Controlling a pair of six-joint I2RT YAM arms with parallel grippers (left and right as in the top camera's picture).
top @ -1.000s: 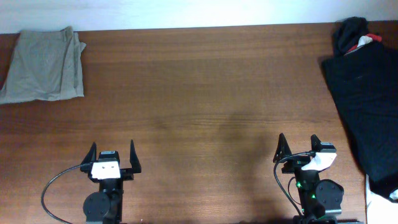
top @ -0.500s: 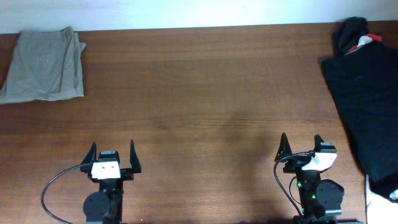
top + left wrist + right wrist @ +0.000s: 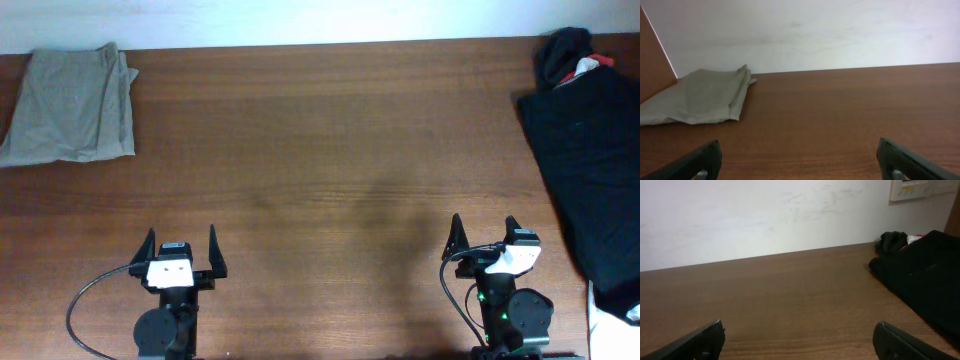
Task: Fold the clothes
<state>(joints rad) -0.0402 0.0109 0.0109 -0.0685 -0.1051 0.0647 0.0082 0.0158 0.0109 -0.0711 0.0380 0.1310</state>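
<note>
The khaki shorts (image 3: 68, 105) lie folded into a compact stack at the far left corner of the table; they also show in the left wrist view (image 3: 700, 96). My left gripper (image 3: 181, 245) is open and empty at the near left edge, far from the shorts; its fingertips frame bare wood in the left wrist view (image 3: 799, 152). My right gripper (image 3: 486, 233) is open and empty at the near right edge, also over bare wood in the right wrist view (image 3: 800, 330).
A black garment (image 3: 590, 150) with a red and white bit at its top lies along the table's right side, also in the right wrist view (image 3: 922, 265). The brown wooden table (image 3: 330, 150) ends at a white wall at the back.
The right gripper has barely moved. The shorts, the black garment and the left gripper have not moved.
</note>
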